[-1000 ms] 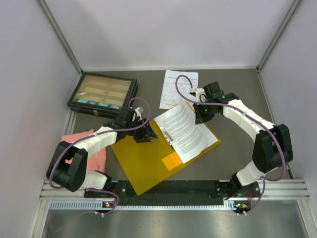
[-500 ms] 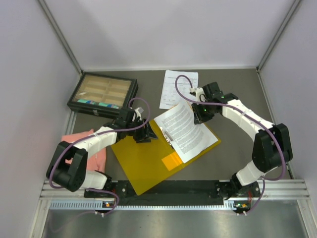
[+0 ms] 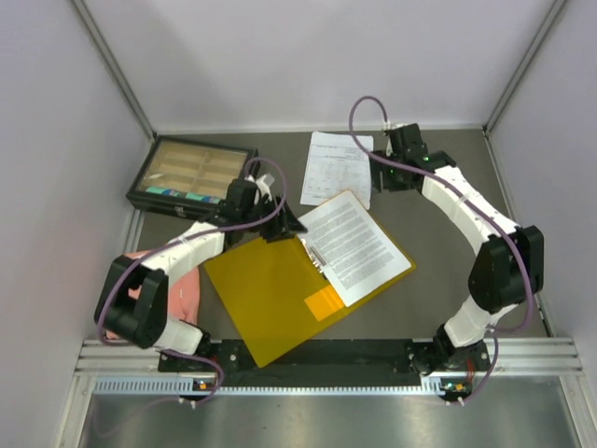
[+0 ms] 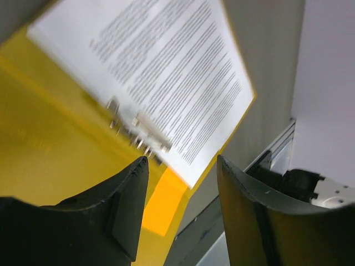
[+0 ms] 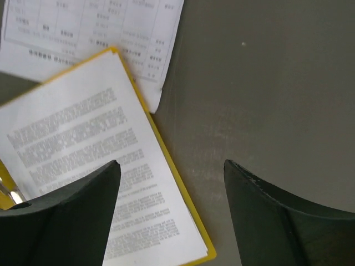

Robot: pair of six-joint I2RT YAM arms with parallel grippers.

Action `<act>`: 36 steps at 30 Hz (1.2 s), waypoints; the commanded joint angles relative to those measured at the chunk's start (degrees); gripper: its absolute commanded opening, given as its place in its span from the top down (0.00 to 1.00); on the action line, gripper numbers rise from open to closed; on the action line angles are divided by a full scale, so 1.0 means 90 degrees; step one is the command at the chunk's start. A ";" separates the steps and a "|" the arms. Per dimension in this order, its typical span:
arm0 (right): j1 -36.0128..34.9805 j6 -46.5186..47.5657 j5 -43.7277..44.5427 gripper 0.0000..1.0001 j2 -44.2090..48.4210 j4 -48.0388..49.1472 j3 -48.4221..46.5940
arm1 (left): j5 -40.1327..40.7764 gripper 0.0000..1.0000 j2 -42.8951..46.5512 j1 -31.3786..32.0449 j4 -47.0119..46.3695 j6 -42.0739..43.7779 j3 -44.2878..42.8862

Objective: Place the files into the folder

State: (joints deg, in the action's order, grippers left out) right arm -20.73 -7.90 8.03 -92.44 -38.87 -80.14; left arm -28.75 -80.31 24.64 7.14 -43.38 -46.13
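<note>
Hovering left gripper over open folder, jaws apart, empty, likely guarding filed sheet. Holding right gripper beside loose sheet, jaws apart, empty, probably lining up next pick.

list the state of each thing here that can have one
folder: open, lying flat on the table
printed sheet: lying flat on the folder's right half
loose sheet: flat on the table, near corner under the folder
left gripper: open, empty, over the folder
right gripper: open, empty, above the table
black box: open or shut cannot be told
pink cloth: lying mostly flat
</note>
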 commanded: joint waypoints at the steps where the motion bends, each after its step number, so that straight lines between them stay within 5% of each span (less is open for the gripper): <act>1: 0.0418 -0.0743 -0.0276 0.25 -0.0752 0.0734 -0.0714 | 0.0177 0.43 -0.1091 0.0016 -0.1105 -0.0200 -0.1240; 7: 0.0575 -0.1075 -0.0648 0.25 -0.1895 0.0705 -0.1817 | 0.0265 0.44 -0.2900 0.0016 -0.1467 -0.0531 -0.3229; 19: 0.0819 -0.1720 -0.1458 0.25 -0.3077 0.1438 -0.2209 | 0.1114 0.49 -0.5724 -0.0062 -0.1349 -0.1449 -0.6181; 36: 0.0917 -0.1895 -0.2279 0.32 -0.3751 0.2317 -0.1917 | 0.1720 0.54 -0.6447 -0.0326 -0.0578 -0.1743 -0.6008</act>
State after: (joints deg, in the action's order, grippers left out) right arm -13.13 -23.68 -9.58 -125.27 -21.98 -97.60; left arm -15.38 -137.32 22.50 -1.28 -58.67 -101.62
